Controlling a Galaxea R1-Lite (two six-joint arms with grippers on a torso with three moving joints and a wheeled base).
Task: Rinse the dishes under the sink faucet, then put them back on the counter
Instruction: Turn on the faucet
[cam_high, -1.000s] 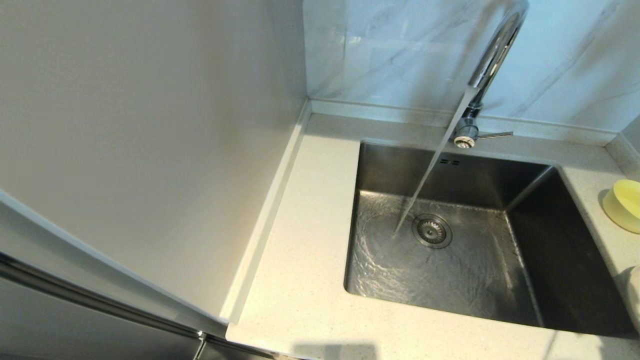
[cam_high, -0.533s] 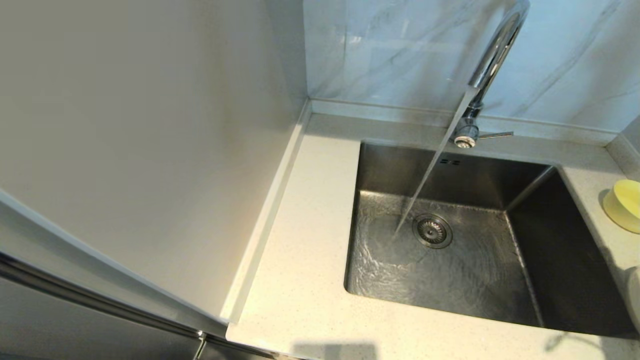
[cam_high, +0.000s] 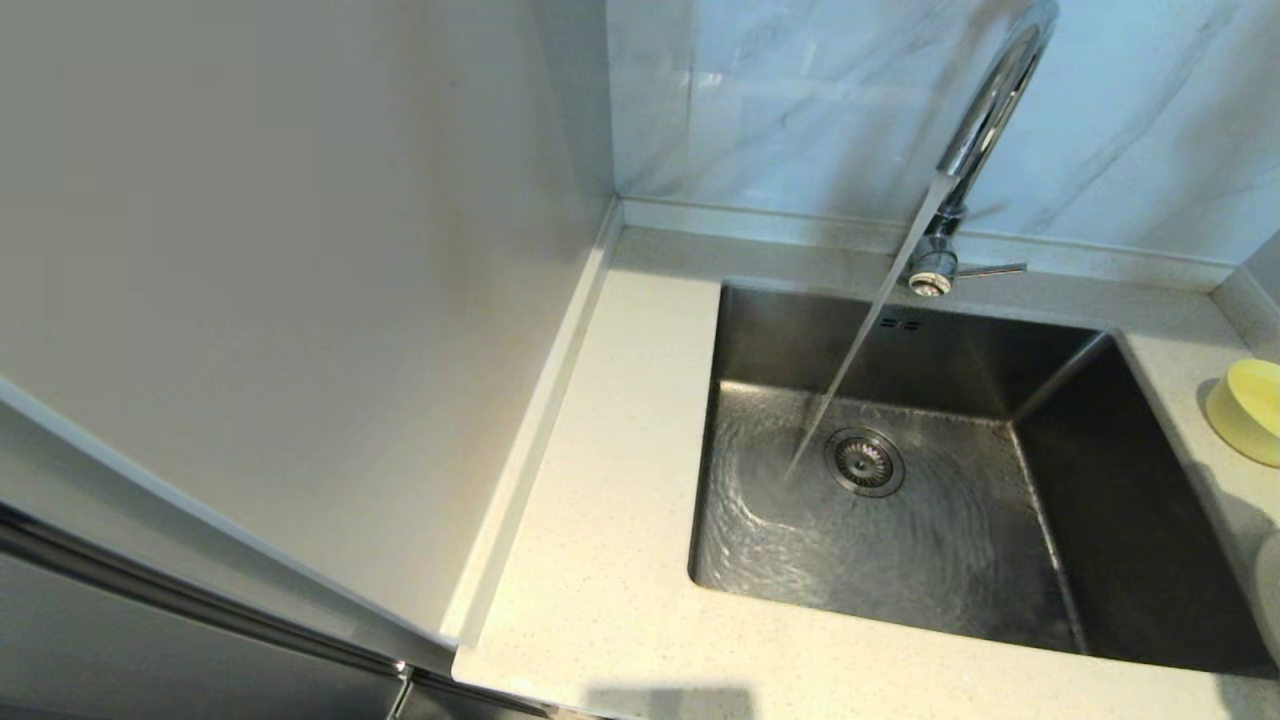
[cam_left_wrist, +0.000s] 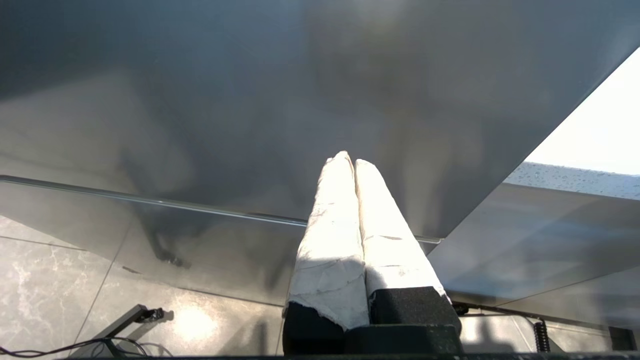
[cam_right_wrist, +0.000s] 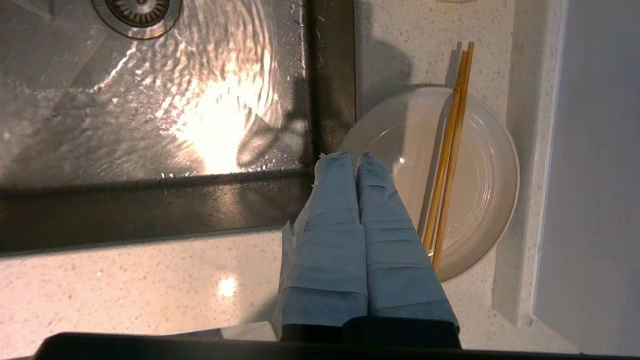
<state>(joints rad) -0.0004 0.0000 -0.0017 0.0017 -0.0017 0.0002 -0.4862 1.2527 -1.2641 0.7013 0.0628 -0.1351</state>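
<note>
The chrome sink faucet (cam_high: 985, 110) is running, and its stream (cam_high: 850, 370) lands beside the drain strainer (cam_high: 864, 462) of the steel sink (cam_high: 940, 330). The pale yellow bowl (cam_high: 1248, 410) stands on the counter (cam_high: 600, 480) right of the sink. In the right wrist view the cream plate (cam_right_wrist: 480, 165) lies on the counter beside the sink's near right corner, with the brown chopsticks (cam_right_wrist: 450, 150) across it. My right gripper (cam_right_wrist: 356, 156) is shut and empty above the plate's sink-side rim. My left gripper (cam_left_wrist: 350, 159) is parked, shut and empty, off the counter.
A tall pale panel (cam_high: 300, 250) stands along the counter's left side, and a grey-veined marble wall (cam_high: 800, 100) behind. The left gripper faces a grey cabinet front (cam_left_wrist: 250, 100) with tiled floor (cam_left_wrist: 50, 275) below. A low raised ledge (cam_right_wrist: 520, 150) runs beside the plate.
Water keeps running into the sink. A faint shadow near the sink's front right corner has gone from the head view. The bowl and the plate have not moved.
</note>
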